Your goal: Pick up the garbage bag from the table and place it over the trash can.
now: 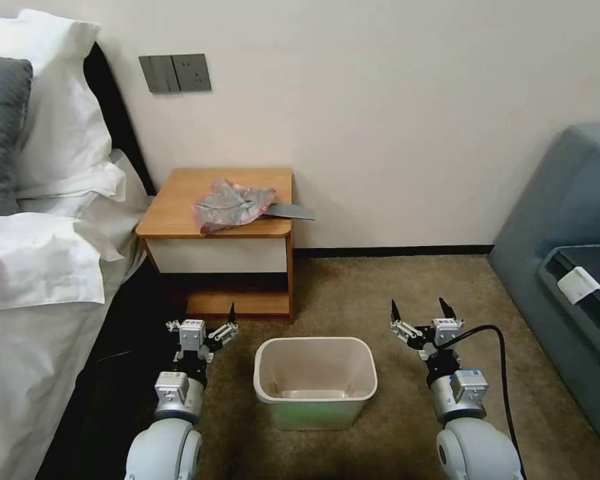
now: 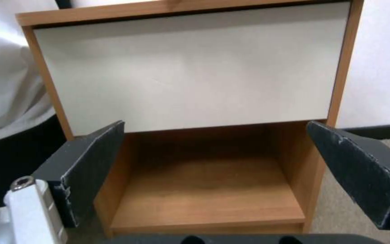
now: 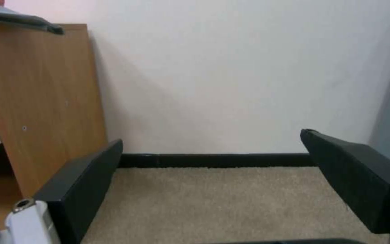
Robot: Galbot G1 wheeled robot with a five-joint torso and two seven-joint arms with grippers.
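Observation:
The garbage bag [image 1: 230,203] lies crumpled on top of the table [image 1: 177,203], grey and crinkly with a pinkish rim. On the carpet in front of me stands the trash can [image 1: 315,381], upright and with nothing in it. My left gripper [image 1: 203,319] hangs open low to the left of the can, facing the table's white drawer front [image 2: 195,71] and open shelf; its fingers [image 2: 91,166] are spread wide. My right gripper [image 1: 419,310] is open to the can's right, and its fingers [image 3: 353,173] frame bare carpet and wall. Both are well below the bag.
A flat dark grey sheet [image 1: 290,211] sticks out over the table's right edge beside the bag. A bed with white pillows [image 1: 47,200] borders the left, a blue-grey sofa [image 1: 567,233] the right. Carpet [image 1: 380,287] lies between table, can and sofa. A black cable [image 1: 500,360] loops off my right arm.

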